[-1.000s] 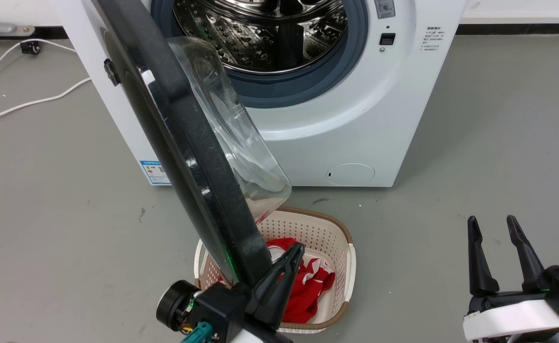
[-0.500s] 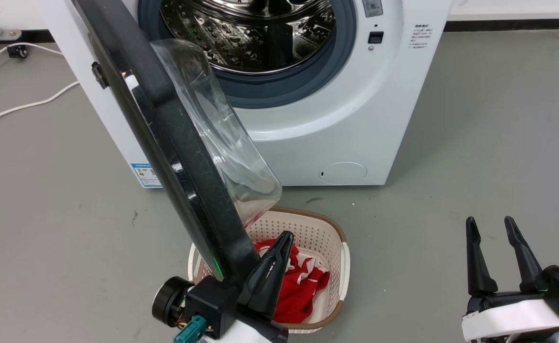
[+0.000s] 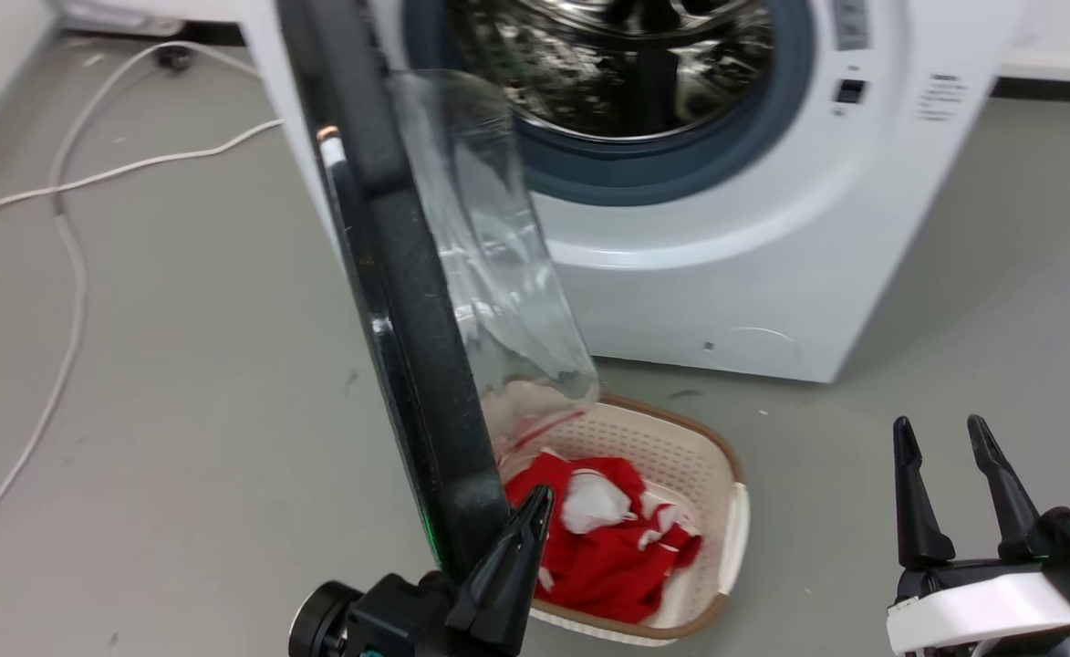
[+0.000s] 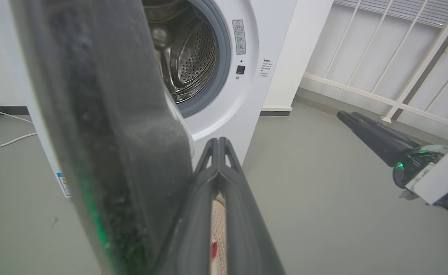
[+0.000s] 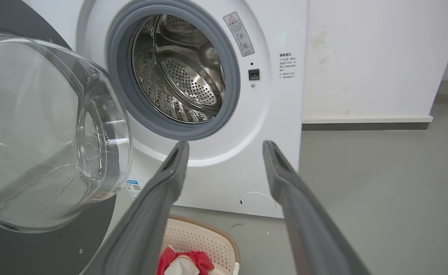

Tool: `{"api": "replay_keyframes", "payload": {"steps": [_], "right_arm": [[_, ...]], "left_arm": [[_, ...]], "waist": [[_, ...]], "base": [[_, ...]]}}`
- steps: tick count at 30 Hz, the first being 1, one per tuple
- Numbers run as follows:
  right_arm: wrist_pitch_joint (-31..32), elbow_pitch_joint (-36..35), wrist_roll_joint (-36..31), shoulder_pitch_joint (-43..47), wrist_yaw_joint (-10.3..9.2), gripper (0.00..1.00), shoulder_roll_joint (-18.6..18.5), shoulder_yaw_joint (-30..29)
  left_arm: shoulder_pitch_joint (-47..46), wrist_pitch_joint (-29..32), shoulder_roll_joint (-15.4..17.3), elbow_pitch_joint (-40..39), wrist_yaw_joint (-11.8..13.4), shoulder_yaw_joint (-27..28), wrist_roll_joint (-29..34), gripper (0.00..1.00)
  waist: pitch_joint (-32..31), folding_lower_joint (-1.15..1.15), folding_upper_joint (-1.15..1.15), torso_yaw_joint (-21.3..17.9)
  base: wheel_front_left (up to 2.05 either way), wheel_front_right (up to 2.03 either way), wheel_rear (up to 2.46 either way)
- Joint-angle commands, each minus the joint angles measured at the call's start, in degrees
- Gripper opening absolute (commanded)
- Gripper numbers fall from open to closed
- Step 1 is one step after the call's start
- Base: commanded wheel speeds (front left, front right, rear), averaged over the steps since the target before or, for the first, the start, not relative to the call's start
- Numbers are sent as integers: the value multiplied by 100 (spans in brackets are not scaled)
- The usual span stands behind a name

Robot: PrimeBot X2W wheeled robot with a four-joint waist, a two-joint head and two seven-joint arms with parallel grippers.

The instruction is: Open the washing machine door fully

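Against door (image 3: 420,365), perhaps, closed left pincer (image 3: 539,498)

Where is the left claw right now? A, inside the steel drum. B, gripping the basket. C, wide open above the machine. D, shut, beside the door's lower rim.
D: the left claw, fingers together, sits beside the lower rim of the washing machine door, on the side of its glass bowl.

washing machine door (image 3: 407,274) left of drum opening (image 3: 644,73) | basket (image 3: 735,511) before machine (image 3: 772,255) (clothes (image 3: 607,557) inside) | cable (image 3: 156,160) far left
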Motion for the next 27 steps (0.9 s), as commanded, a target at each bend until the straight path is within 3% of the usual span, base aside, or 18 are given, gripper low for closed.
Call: {"api": "replay_keyframes", "payload": {"steps": [1, 15, 27], "right_arm": [[25, -34, -21, 56, -4, 100, 9, -24], [220, -227, -95, 89, -4, 100, 7, -51], [379, -393, -199, -87, -4, 100, 7, -34]], "left_arm": [[97, -19, 38, 12, 89, 62, -10, 0], [271, -295, 70, 79, 396, 424, -129, 0], [-227, -760, 304, 706, 574, 1606, -717, 0]], "waist": [[-16, 0, 0, 379], [89, 0, 0, 1433], [294, 0, 0, 1525]], "base": [[0, 0, 0], [0, 0, 0], [0, 0, 0]]}}
